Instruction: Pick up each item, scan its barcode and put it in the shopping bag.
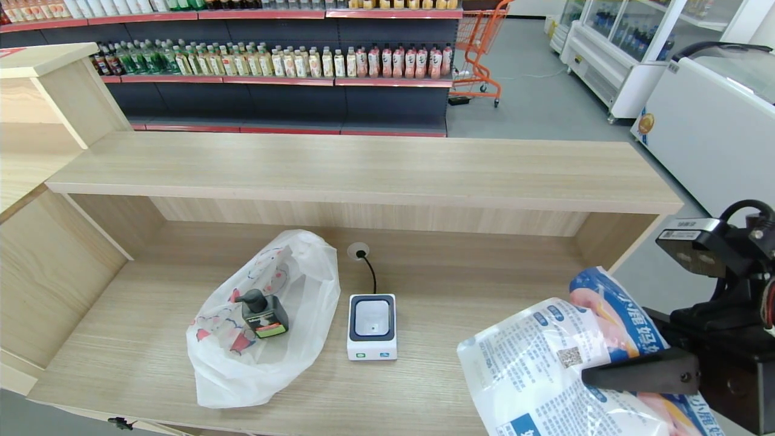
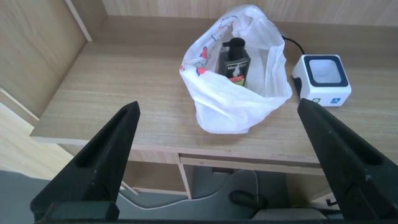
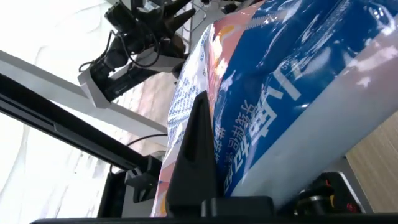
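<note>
My right gripper (image 1: 605, 375) is shut on a large blue-and-white printed food pouch (image 1: 539, 363), held above the counter's front right corner, to the right of the scanner. One black finger (image 3: 196, 155) presses on the pouch (image 3: 298, 93). The white barcode scanner (image 1: 372, 327) sits mid-counter with its window facing up. Left of it lies an open white plastic shopping bag (image 1: 303, 303) holding a dark pump bottle (image 1: 263, 315). My left gripper (image 2: 217, 180) hangs open off the counter's front edge, nearer than the bag (image 2: 230, 106), bottle (image 2: 235, 61) and scanner (image 2: 323, 78).
A raised wooden ledge (image 1: 363, 169) runs along the back of the counter, and a side wall (image 1: 54, 266) closes its left end. The scanner's cable (image 1: 369, 272) runs to a hole behind it. A white freezer (image 1: 708, 121) stands far right.
</note>
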